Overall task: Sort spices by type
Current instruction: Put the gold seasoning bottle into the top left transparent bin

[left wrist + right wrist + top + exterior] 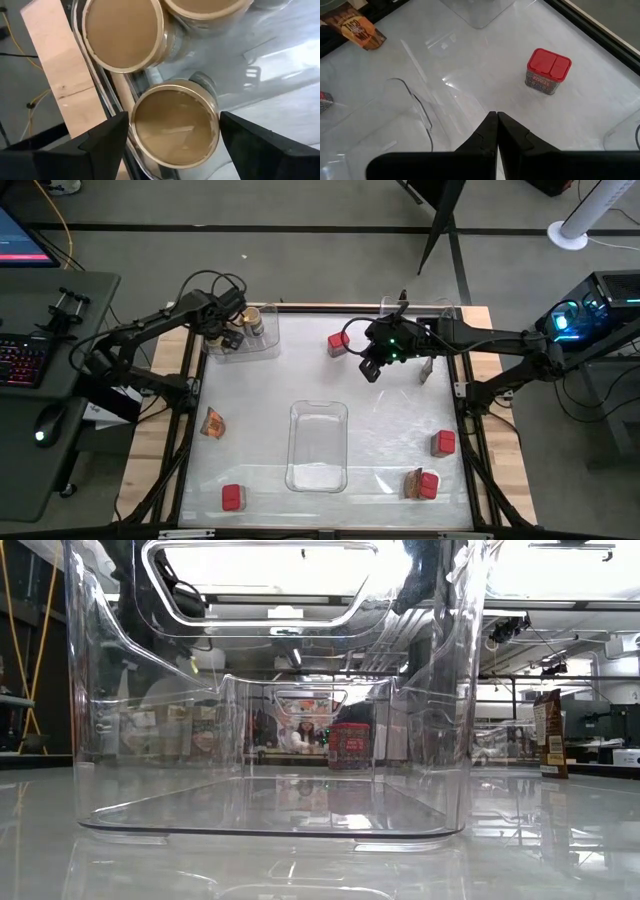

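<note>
Spice sorting, jars grouped up in the back-left tray

Big clear tray (pixel 318 472) sits mid-table. Left gripper (pixel 170 137) hangs wide open around a tan-lidded jar (pixel 175 125) in the back-left tray (pixel 262 345), beside more jars. Right gripper (pixel 497 131) is pinched closed on nothing, hovering near the red container (pixel 548 71) at the back. Other red containers and foil packets (pixel 212 422) are scattered along the sides and front.

A gray floor (pixel 300 205) runs across the top. A dark desk (pixel 45 410) at the left holds a keyboard (pixel 22 363) and a mouse (pixel 41 437). A white fan base (pixel 566 236) sits upper right.
</note>
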